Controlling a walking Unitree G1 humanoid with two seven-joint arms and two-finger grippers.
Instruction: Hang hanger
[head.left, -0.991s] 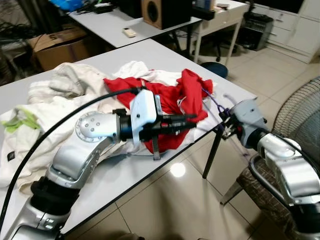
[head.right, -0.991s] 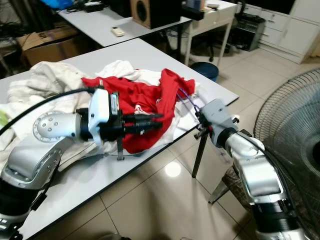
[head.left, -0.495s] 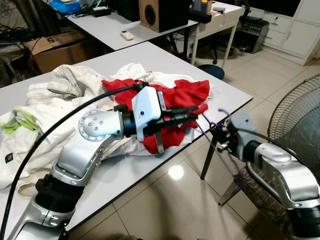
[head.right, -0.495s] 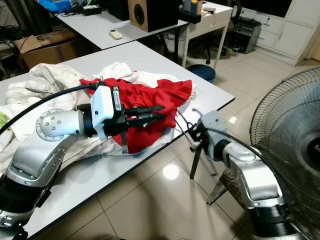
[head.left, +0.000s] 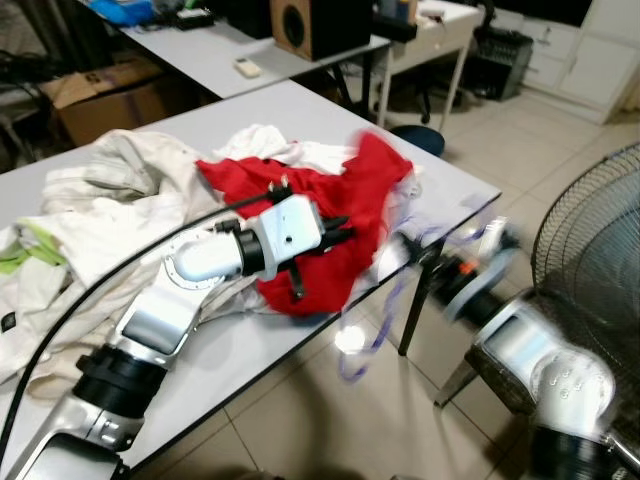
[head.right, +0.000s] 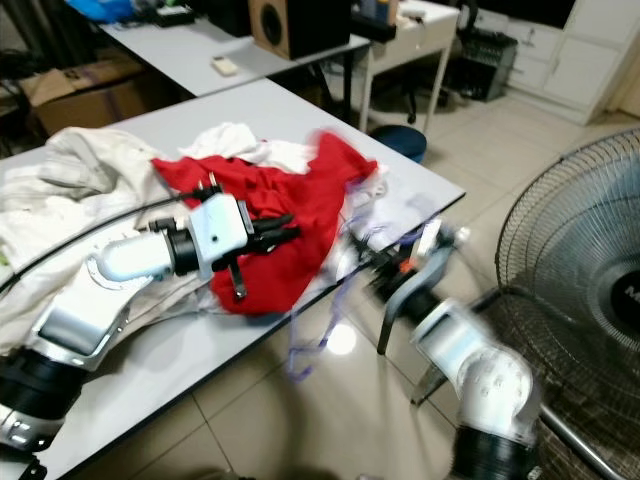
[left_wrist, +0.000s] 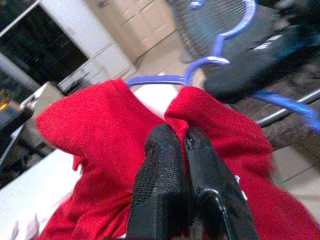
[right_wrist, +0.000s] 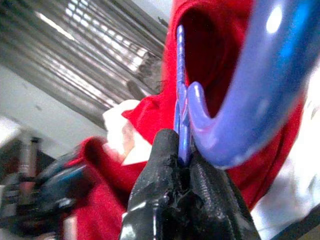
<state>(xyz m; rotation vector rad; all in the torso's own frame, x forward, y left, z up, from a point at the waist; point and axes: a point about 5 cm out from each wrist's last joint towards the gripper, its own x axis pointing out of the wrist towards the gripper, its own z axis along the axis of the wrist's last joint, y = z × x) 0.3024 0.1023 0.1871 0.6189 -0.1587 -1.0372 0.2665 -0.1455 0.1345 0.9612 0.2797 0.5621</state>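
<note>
Right gripper (right_wrist: 182, 165) clamping hanger (right_wrist: 260, 95)

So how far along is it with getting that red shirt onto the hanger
Done: both grips are made. The left gripper is shut on the red shirt, the right gripper on the blue hanger. In hand: working the hanger at the shirt's opening by the table edge. Left: seating the shirt and hanging it up.

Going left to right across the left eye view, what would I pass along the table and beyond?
Pale clothes → left gripper shut on the red garment → purple hanger → right gripper → fan.
</note>
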